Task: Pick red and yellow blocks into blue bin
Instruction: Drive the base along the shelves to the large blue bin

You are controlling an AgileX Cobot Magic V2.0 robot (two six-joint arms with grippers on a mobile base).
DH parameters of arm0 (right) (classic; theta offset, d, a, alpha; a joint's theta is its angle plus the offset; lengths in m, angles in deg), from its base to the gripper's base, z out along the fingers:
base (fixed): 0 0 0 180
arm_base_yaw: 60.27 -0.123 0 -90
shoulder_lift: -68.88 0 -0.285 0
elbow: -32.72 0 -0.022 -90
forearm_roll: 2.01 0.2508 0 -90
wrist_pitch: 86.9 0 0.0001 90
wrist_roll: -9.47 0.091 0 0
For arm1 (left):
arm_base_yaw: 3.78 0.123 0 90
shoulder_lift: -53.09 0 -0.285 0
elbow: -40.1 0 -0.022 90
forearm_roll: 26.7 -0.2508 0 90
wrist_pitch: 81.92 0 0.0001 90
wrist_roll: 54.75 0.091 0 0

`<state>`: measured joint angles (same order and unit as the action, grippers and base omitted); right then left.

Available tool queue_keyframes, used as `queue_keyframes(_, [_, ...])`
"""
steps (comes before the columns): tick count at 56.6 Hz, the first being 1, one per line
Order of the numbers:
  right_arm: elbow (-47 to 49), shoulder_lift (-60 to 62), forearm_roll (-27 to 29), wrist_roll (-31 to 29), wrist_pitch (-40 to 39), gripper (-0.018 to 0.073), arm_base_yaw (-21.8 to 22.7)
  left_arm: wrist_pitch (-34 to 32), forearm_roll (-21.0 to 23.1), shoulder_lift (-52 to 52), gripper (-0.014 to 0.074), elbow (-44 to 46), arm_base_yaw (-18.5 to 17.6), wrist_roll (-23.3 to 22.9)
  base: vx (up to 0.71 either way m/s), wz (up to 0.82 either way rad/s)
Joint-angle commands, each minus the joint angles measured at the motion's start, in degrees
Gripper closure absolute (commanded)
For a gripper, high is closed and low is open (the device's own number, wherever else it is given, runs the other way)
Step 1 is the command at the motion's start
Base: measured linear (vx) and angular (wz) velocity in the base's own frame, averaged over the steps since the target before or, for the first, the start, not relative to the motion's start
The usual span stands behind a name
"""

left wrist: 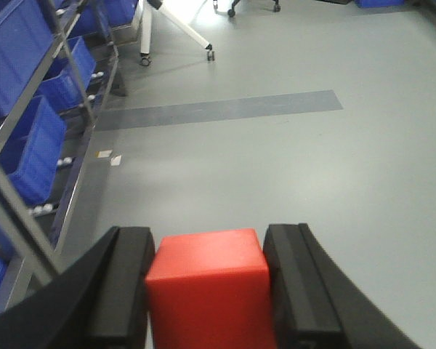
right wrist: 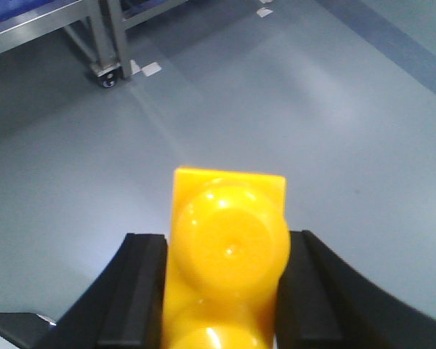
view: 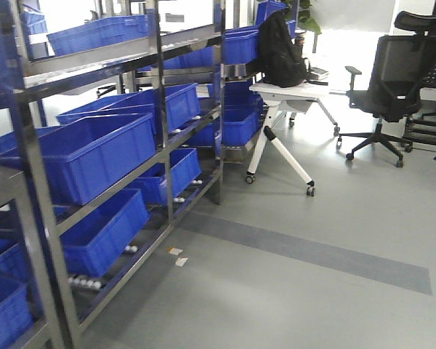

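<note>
**Both blocks lifted, blue bins in sight**
The left gripper (left wrist: 207, 251) clamps the red cube (left wrist: 207, 298) and the right gripper (right wrist: 225, 247) squeezes the yellow studded brick (right wrist: 229, 211), both above grey floor (left wrist: 312, 167), probably ready for carrying to the blue bin.

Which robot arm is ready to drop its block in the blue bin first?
Neither clearly. The left gripper is shut on the red cube and the right gripper on the yellow brick, both over the floor. Blue bins show on the shelves, but neither block is over one, so it's a tie.
</note>
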<state>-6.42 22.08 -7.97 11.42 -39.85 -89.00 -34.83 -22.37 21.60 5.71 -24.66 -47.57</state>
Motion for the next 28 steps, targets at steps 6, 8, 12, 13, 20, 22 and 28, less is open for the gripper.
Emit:
queue_keyframes(6, [1.7,0.0,-0.9,-0.3,-3.6,0.0349,0.1,-4.6,0.5,-0.4,0.0293,1.4,-0.1,-0.1,0.43,-0.19])
queue_keyframes(8, [1.7,0.0,-0.9,-0.3,-3.6,0.0349,0.1,-4.6,0.5,-0.4,0.0293,1.4,-0.1,-0.1,0.43,-0.18])
queue_keyframes(12, [1.7,0.0,-0.9,-0.3,-3.6,0.0349,0.1,-4.6,0.5,-0.4,0.0293,1.4,-0.1,-0.1,0.43,-0.16])
queue_keyframes(13, [1.7,0.0,-0.9,-0.3,-3.6,0.0349,0.1,-4.6,0.5,-0.4,0.0293,1.4,-0.1,-0.1,0.43,-0.14])
queue_keyframes(20, [1.7,0.0,-0.9,-0.3,-3.6,0.0349,0.1,-4.6,0.5,-0.4,0.0293,1.4,-0.1,-0.1,0.43,-0.11])
queue_keyframes(22, [1.7,0.0,-0.9,-0.3,-3.6,0.0349,0.1,-4.6,0.5,-0.4,0.0293,1.4,-0.1,-0.1,0.43,-0.03])
queue_keyframes(28, [1.7,0.0,-0.9,-0.3,-3.6,0.0349,0.1,-4.6,0.5,-0.4,0.0293,1.4,-0.1,-0.1,0.43,0.05])
